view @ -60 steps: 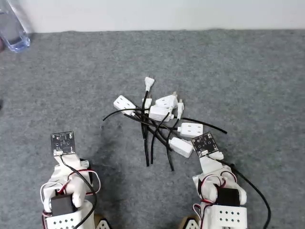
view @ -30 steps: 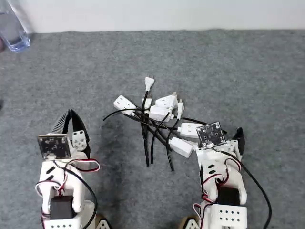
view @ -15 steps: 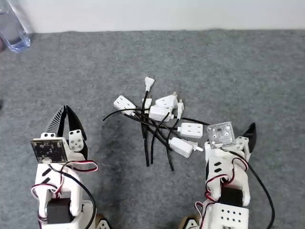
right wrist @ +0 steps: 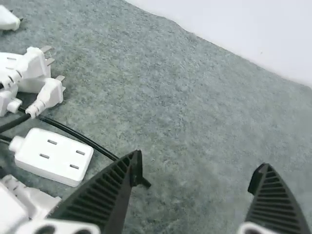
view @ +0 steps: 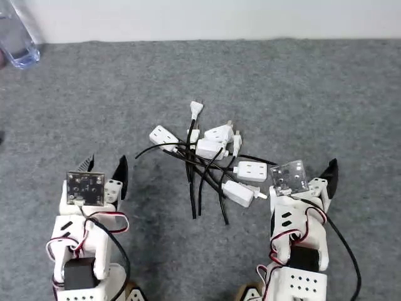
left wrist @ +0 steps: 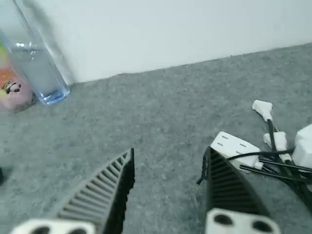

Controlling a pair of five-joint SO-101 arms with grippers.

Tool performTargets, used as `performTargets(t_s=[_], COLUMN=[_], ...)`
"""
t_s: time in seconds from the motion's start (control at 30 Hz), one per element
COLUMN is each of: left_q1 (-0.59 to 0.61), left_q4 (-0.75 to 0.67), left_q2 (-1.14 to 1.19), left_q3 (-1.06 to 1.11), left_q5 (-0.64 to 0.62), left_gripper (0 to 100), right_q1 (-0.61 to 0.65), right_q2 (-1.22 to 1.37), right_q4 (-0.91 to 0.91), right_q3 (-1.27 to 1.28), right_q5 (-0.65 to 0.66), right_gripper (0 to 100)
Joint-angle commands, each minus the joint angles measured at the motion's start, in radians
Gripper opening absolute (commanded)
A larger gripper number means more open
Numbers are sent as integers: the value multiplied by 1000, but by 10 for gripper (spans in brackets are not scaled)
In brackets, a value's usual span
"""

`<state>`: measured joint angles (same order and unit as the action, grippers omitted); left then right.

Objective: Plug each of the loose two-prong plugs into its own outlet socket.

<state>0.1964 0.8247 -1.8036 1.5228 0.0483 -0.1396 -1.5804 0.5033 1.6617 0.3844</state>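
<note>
Tabletop (view: 326,94): grey and felt-like, carrying everything. Its nap will probably grip the cords, so dragging one piece may tug the whole heap.
Cord heap (view: 202,179): black cords crossing at mid-table with white sockets and plugs tangled through them. It lies between the two arms and a little ahead of them. No plug looks mated to a socket yet.
Left pincer (left wrist: 169,153): released, jaws partly open and holding nothing. It hovers near the heap's left end without touching it.
Right pincer (right wrist: 201,163): also released and empty, just beside the heap's right edge.
Bottle (view: 15,39): clear, at the far left corner, well apart from the work.
Near socket (right wrist: 51,156): a flat white block, slots facing up, just beside the right pincer, with a cord running along its far side. It looks like the easiest first hold for that arm. Grip it across the narrow sides and leave the slotted face uncovered.
Left socket (left wrist: 233,145): at the heap's left end, nearest the left pincer, with cords passing over its inner end.
Top plug (view: 197,108): at the heap's far end and the least tangled. Take it by the body behind the prongs and lift it clear of the cords. Bring it square to the slots while the other arm steadies the socket.
</note>
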Motion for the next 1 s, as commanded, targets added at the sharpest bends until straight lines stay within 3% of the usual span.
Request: performTargets(t_s=[0.0, 0.1, 0.3, 0.47, 0.67, 0.8, 0.97], left_q1=[94, 115, 61, -44, -158, -201, -206], left_q4=[-112, -124, 41, 253, 628, 789, 836], left_q2=[-9, -8, 77, 440, 1008, 1284, 1453], left_q3=[-142, -292, -783, -1245, -1613, -1764, -1848], left_q5=[23, 55, 68, 66, 75, 209, 408], left_gripper=[222, 222, 222, 222, 222, 224, 224], right_q1=[-45, -48, 5, 143, 157, 157, 160], right_q2=[-4, 1, 8, 108, 381, 581, 823], right_q4=[114, 266, 449, 544, 618, 708, 802], right_q3=[-236, -500, -924, -1120, -1218, -1283, -1346], right_q5=[-155, -190, -193, -193, -244, -242, -247], right_gripper=[352, 352, 352, 352, 352, 352, 352])
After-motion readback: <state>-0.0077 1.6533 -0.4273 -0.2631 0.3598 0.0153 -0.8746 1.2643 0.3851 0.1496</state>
